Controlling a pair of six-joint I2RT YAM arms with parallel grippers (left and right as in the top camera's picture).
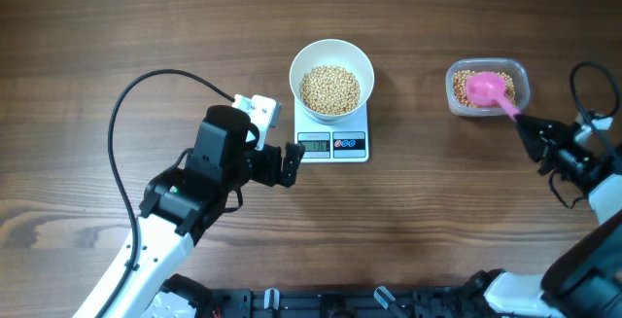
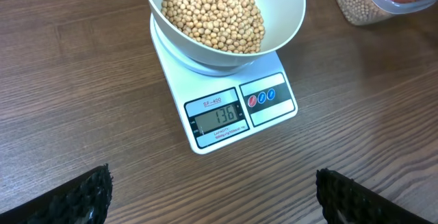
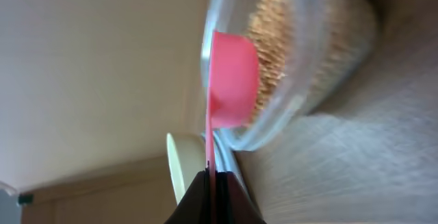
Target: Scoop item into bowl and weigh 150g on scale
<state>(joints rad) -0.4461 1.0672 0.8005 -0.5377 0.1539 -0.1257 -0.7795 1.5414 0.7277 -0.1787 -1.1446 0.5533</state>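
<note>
I'm clamping the right gripper (image 1: 527,125) shut on the thin handle of the pink scoop (image 1: 483,87), cup in the tub (image 1: 525,77); left gripper (image 1: 290,160) is gaping empty. The beans (image 1: 330,88) in the bowl (image 1: 295,75) on the scale (image 1: 335,146) are looking light, spill-prone.

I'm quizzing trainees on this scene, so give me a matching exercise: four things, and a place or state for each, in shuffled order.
1 bowl
2 pink scoop
3 left tool
4 clear tub

A open, empty
B on the scale
C on the table, right of the scale
D gripped by the right tool

Pairs: 1-B, 2-D, 3-A, 4-C
</note>
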